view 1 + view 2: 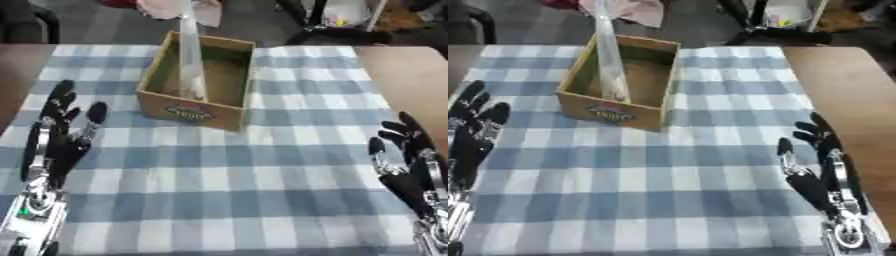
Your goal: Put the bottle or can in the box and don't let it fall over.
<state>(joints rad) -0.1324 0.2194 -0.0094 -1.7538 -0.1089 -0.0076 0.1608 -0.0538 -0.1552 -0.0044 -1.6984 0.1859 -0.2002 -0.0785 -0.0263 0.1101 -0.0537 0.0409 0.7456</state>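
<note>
We saw a tall clear bottle (190, 55) standing upright inside the wooden box (229, 107), about midway between the box's left and right walls and toward its near side. Its base rested on the box floor, and its thin neck rose well above the rim. The box was open at the top and carried a red and dark label (189, 112) on its near face. It sat on a blue and white checked cloth (227, 170) that covered the middle of a brown table (846, 85); bare wood showed on both sides of the cloth.

Neither hand touched the bottle or the box. Our left hand (59, 135) was low at the left side, palm toward the middle, its fingers straight and spread, pointing up toward the box and holding nothing. It stood near the box's left front corner but clearly apart from it. Our right hand (820, 170) was low at the right side, fingers likewise straight and relaxed, thumb apart from the rest, empty. It lay well apart from the box, over the cloth's right edge.
</note>
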